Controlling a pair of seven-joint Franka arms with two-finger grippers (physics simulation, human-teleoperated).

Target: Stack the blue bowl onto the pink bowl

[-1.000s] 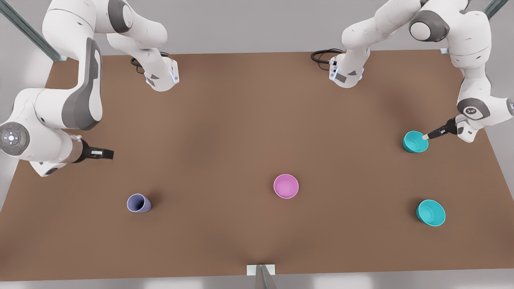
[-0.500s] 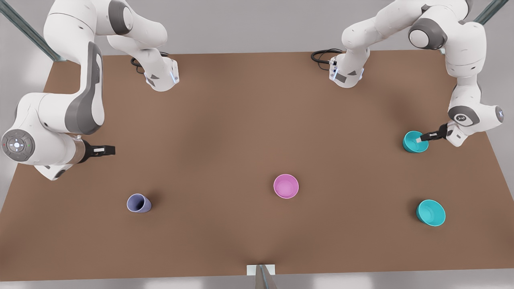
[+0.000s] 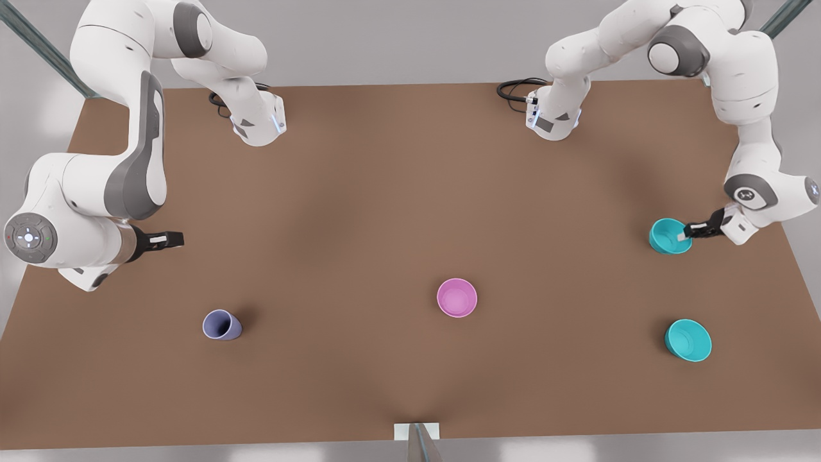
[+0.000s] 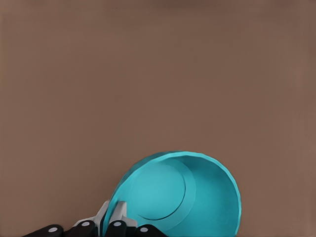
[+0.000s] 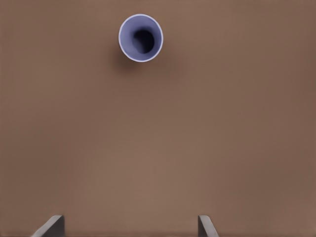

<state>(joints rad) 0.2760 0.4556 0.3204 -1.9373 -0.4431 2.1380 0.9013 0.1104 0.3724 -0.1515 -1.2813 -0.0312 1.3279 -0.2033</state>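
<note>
Blue bowl (image 3: 667, 234) is pinched at its rim by the left fingers (image 3: 684, 236); carrying to pink bowl (image 3: 457, 298) remains. Right fingers (image 3: 168, 239) wait, spread open.

Bare table (image 3: 359, 212) lies between the blue bowl (image 3: 669, 235) and the pink bowl (image 3: 457, 298), at its eight o'clock; nothing stands between.

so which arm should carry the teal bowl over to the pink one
Left. Its end effector is shut on the blue bowl's rim. The right end effector waits open across the table near the lavender cup, farther from the pink bowl.
</note>
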